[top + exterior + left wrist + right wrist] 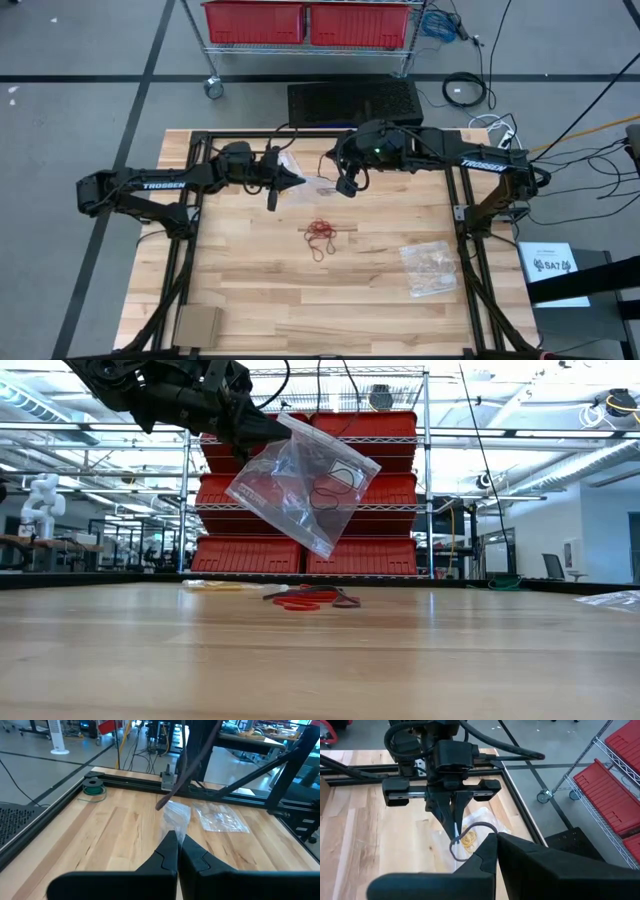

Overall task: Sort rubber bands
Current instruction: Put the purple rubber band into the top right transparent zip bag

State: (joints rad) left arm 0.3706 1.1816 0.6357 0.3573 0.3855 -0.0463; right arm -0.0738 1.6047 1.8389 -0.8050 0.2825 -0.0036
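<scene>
Above the wooden table [250,290], the left gripper [296,180] pinches the top edge of a clear, crinkly plastic bag [300,485] with its fingers pressed together. Thin dark rubber band loops [325,495] show inside the hanging bag. The right gripper [345,187] is close by, fingers shut on one dark rubber band [470,840]. Red rubber bands [321,232] lie tangled mid-table. Another clear bag [430,268] lies flat.
</scene>
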